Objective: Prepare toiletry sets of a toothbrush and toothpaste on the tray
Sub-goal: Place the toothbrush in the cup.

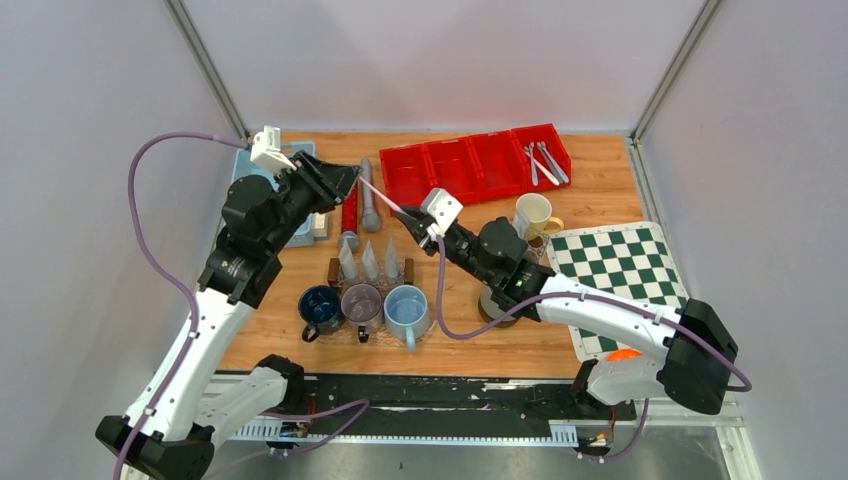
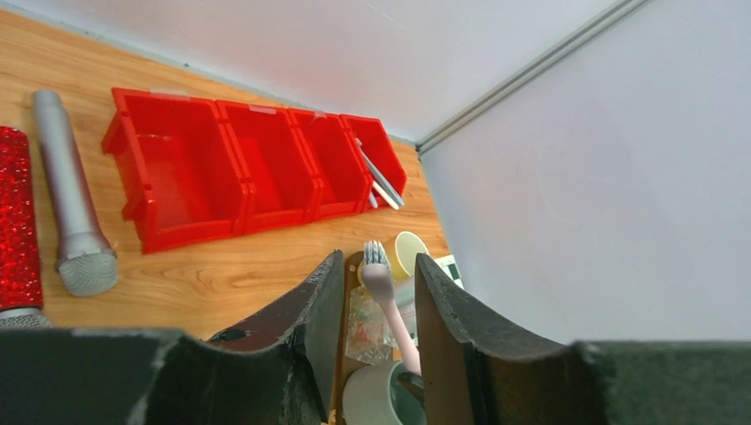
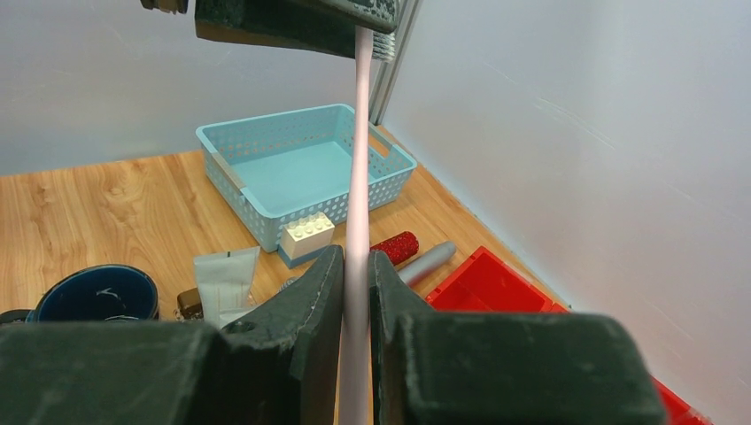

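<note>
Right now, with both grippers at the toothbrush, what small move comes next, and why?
Probably close the left gripper on the toothbrush: its head sits between the left fingers, which do not appear to touch it yet, while the right gripper clamps the handle. Releasing first would likely drop it.

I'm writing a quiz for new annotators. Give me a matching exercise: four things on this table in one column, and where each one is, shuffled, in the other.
Things:
1. toothbrush
2. grey microphone
3. white brick
4. cream mug

Places:
A. next to the blue basket
B. beside the chessboard mat
C. clamped in the right end effector
D. lying between the red glitter cylinder and the red bins

Pairs: 1-C, 2-D, 3-A, 4-B
</note>
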### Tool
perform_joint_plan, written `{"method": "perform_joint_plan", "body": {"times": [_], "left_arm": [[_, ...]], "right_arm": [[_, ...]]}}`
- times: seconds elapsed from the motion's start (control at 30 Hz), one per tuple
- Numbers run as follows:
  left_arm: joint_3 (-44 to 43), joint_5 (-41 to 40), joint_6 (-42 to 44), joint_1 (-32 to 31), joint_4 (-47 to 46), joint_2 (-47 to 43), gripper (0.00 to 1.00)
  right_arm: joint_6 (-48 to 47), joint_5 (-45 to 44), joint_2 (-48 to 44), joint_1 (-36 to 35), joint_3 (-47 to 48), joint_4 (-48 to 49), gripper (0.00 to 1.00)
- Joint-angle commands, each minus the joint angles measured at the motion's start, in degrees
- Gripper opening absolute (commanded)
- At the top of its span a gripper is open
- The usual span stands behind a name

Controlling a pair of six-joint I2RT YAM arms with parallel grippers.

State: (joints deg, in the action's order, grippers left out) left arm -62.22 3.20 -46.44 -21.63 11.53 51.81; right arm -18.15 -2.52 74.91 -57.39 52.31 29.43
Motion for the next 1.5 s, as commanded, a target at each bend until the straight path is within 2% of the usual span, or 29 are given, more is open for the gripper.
{"method": "perform_joint_plan", "body": {"times": [0.0,0.2,0.33,0.37,0.43,0.5,0.6,0.73,0.83,0.93,1.13,1.47], "left_arm": [[0.6,3.1,-2.9,0.5,-4.7,0.2,0.41],[0.9,4.0,-3.7,0.6,-5.1,0.1,0.29],[1.7,3.5,-3.5,0.7,-5.3,-0.9,0.16],[1.9,2.9,-3.3,0.7,-5.3,-1.1,0.09],[2.2,1.8,-2.6,0.7,-5.3,-2.1,0.01],[2.4,0.1,-1.7,0.7,-5.1,-3.4,0.0],[2.6,-2.4,0.4,0.7,-4.2,-6.0,0.0],[3.6,-8.7,5.3,0.7,-2.2,-10.0,0.0],[4.6,-12.6,8.9,0.7,1.3,-13.4,0.0],[4.9,-18.0,14.2,0.7,5.7,-17.3,0.0],[6.9,-28.4,21.3,0.7,16.2,-25.5,0.0],[15.4,-37.0,18.8,0.7,27.0,-36.5,0.0]], "right_arm": [[-0.5,-0.3,0.2,-0.5,-0.2,3.2,0.0],[-0.6,-0.3,0.4,-0.5,-0.3,3.4,0.0],[-0.9,0.3,0.5,-0.5,-0.6,3.4,0.0],[-0.9,0.5,0.4,-0.5,-0.7,3.5,0.0],[-0.6,1.0,0.5,-0.5,-0.9,3.2,0.1],[0.0,1.5,0.5,-0.5,-0.6,2.6,0.21],[1.0,1.6,0.7,-0.5,0.3,1.1,0.44],[2.2,1.6,0.1,-0.5,0.2,0.9,0.67],[2.8,1.0,-0.7,-0.4,-0.4,1.8,0.79],[3.0,-0.5,-1.2,-0.5,-0.6,2.2,0.85],[2.5,-4.1,-1.5,-0.4,-0.7,3.0,0.91],[0.5,-8.9,-2.5,-0.3,-2.0,6.0,0.93]]}}
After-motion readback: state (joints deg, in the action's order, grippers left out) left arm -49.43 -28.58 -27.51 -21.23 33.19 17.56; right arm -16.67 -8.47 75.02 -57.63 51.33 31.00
